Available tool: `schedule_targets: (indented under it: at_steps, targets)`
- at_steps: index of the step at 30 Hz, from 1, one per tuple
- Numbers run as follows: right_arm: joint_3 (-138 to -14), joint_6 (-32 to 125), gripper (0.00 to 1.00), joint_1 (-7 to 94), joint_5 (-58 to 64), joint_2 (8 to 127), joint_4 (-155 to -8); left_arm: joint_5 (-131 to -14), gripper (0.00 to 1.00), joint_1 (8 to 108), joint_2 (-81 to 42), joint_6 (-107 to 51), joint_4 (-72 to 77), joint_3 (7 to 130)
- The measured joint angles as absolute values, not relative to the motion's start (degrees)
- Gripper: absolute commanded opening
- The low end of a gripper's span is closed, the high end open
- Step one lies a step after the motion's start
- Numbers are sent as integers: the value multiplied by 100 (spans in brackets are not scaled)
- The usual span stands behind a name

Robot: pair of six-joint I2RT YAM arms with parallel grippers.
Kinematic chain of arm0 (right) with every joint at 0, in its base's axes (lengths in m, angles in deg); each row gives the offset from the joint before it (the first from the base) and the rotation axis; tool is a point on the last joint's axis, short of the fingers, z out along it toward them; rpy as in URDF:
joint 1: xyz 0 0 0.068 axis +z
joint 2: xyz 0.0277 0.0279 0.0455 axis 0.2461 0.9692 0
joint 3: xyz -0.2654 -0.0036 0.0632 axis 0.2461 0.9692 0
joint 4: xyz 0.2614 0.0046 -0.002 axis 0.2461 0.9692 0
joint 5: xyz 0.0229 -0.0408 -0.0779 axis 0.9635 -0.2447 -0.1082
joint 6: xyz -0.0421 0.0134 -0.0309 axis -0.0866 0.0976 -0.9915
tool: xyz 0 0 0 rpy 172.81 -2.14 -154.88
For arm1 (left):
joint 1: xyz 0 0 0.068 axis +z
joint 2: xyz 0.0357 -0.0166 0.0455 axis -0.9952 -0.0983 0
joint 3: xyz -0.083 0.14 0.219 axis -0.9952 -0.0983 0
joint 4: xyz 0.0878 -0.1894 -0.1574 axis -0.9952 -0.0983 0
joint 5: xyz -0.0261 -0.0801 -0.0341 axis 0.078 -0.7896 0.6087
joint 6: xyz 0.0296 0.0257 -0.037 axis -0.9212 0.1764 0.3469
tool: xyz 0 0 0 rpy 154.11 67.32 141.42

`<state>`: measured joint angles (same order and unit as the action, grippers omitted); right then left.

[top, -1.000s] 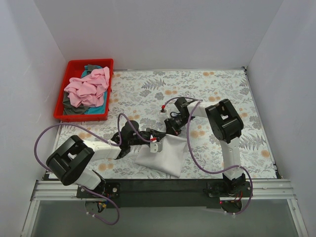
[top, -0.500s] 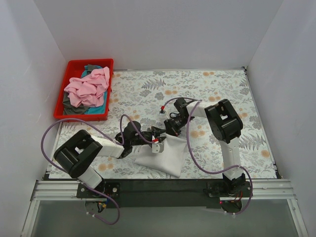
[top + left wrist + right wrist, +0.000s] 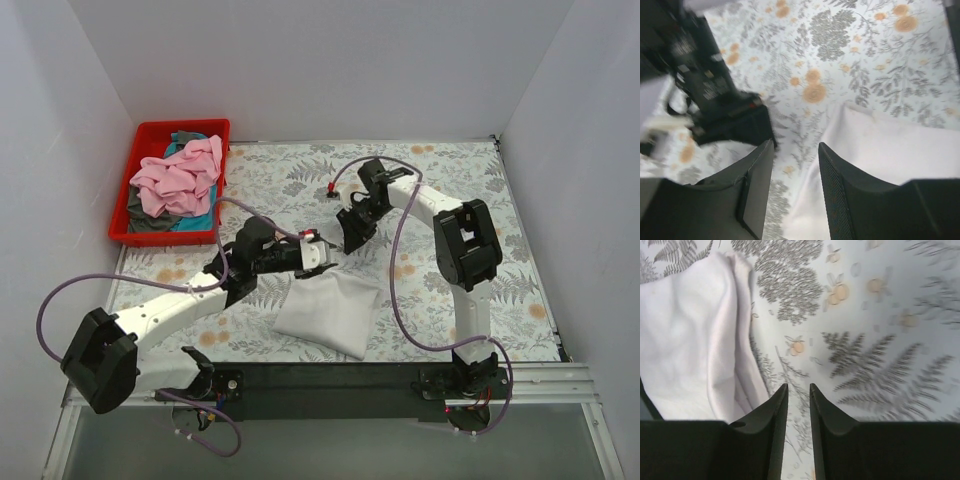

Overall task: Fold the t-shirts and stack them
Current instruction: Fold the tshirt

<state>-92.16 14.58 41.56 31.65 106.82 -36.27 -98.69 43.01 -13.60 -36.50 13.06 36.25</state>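
A plain white t-shirt [image 3: 330, 312] lies folded on the floral table near the front middle. It also shows in the left wrist view [image 3: 890, 150] and the right wrist view [image 3: 690, 350]. My left gripper [image 3: 325, 250] hovers just beyond the shirt's far edge, open and empty [image 3: 796, 145]. My right gripper [image 3: 350, 232] is a little farther back and to the right, its fingers slightly apart with nothing between them [image 3: 798, 386]. Pink [image 3: 180, 178], teal [image 3: 195, 222] and grey [image 3: 145, 220] t-shirts lie heaped in the bin.
The red plastic bin [image 3: 150, 130] stands at the far left of the table. White walls close in the left, back and right sides. The floral tablecloth [image 3: 450, 180] shows around the shirt. The right gripper's black body [image 3: 715, 100] shows in the left wrist view.
Both grippers have let go of the white shirt and moved up and back from it. The left arm has stretched out. The shirt now lies flat on the table.
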Motion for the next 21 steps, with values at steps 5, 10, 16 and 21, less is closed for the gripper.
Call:
schedule_targets:
  at_steps: [5,10,16,21]
  targets:
    - [-9802,1063,44,3660,3144,10582,-3127,-10312,42,5027,-1876,-2576,-515,4666]
    - [-8744,776,51,3380,3382,9756,-2609,-10843,47,6094,-3043,-1934,-1927,5632]
    - [-7690,722,54,3539,3651,9170,-2401,-11298,50,6494,-4195,-1558,-2976,6172]
    - [-7330,800,54,3537,3633,9168,-2628,-11289,50,6461,-4813,-1427,-3337,6357]
